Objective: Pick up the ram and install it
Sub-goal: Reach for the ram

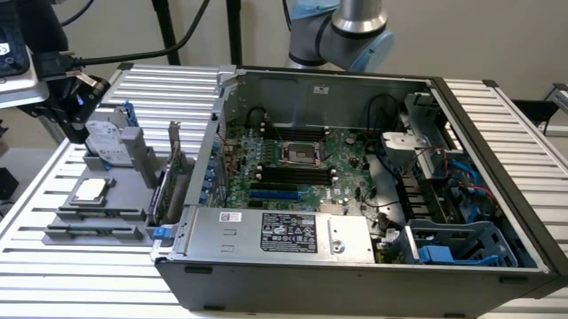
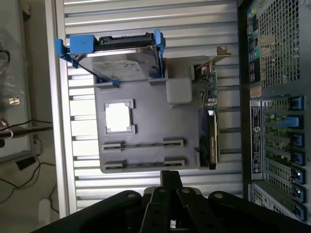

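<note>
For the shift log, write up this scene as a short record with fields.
gripper: shut, above the parts tray
tray holds: hard drive in blue caddy, processor chip, expansion card
ram holders: two narrow slots on the tray; contents cannot be told
computer case: open, beside the tray, motherboard exposed

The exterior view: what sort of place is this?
Probably a robotics lab bench for computer assembly: an open desktop computer case lies on a slatted metal table, a grey fixture beside it holds a hard drive and a processor, with a robot arm behind.
</note>
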Controlling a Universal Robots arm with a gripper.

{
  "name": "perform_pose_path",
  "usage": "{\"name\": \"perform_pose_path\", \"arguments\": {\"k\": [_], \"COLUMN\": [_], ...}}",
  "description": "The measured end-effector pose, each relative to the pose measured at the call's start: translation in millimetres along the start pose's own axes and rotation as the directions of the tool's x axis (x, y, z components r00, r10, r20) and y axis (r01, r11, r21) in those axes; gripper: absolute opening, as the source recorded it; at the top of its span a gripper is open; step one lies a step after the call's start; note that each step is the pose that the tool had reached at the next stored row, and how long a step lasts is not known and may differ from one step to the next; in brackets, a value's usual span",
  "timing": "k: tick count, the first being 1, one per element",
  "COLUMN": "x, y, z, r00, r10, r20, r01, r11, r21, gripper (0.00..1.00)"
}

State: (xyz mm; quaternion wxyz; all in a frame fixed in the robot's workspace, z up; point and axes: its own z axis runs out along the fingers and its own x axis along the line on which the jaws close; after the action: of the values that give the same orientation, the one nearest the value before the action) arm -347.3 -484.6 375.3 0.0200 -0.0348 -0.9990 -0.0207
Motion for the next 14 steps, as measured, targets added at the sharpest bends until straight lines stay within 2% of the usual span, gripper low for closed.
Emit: {"name": "perform_pose_path", "arguments": {"k": [14], "x": [7.1], "y": [-4.1], "z": [8.2], "r00": [0.9990], "r10": [-0.044], "r20": [-0.0021], "r01": [0.044], "r11": [0.9990], "r21": [0.0025], "gripper": [0.11]}}
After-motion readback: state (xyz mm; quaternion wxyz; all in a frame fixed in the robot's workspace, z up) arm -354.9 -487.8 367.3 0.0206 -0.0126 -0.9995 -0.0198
